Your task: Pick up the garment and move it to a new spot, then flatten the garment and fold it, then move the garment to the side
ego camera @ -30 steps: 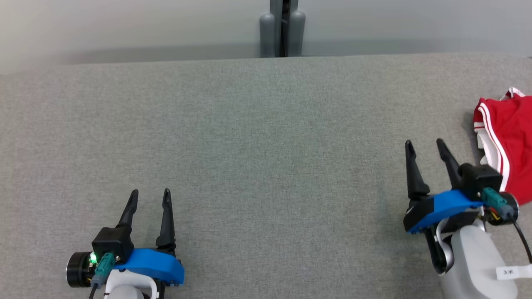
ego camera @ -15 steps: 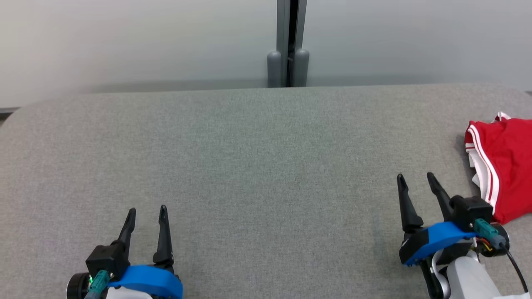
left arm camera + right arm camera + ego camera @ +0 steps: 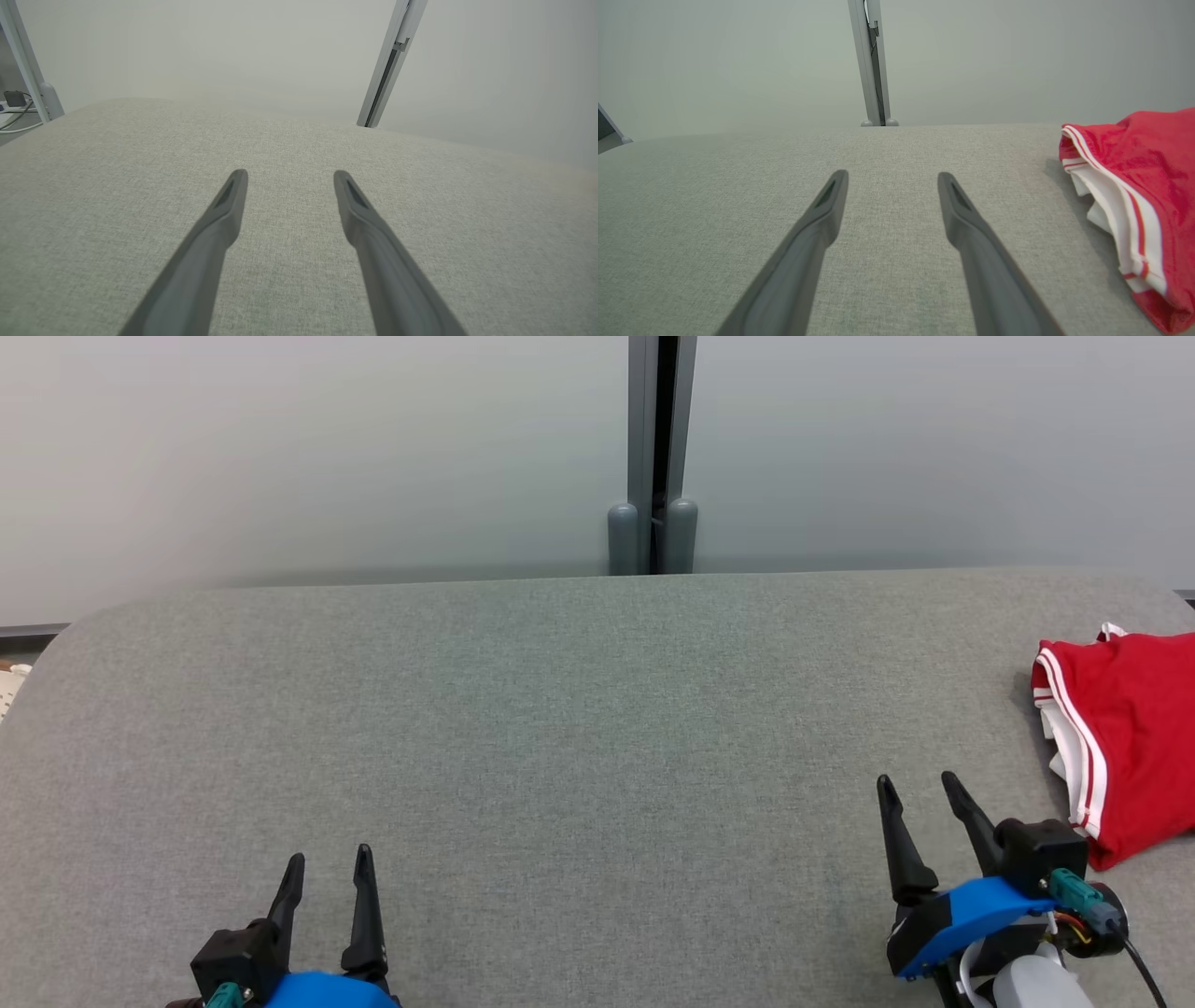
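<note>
The garment (image 3: 1125, 728) is red with white stripes along its edge and lies folded at the right edge of the grey cloth table (image 3: 560, 728); the right wrist view has the garment (image 3: 1143, 196) on its right side. My right gripper (image 3: 915, 786) stands open a little to the garment's left and nearer me, apart from it, nothing between its fingers (image 3: 817, 224). My left gripper (image 3: 329, 857) is open at the lower left over bare table, its fingers (image 3: 219, 219) empty.
A pale wall with a grey upright post (image 3: 653, 457) stands behind the table's far edge. The table's left corner is rounded (image 3: 56, 644). Cables and a post (image 3: 18, 102) lie past the table in the left wrist view.
The head camera has tilted up, so the table, garment and both grippers sit lower in the picture. Both grippers stay open.
</note>
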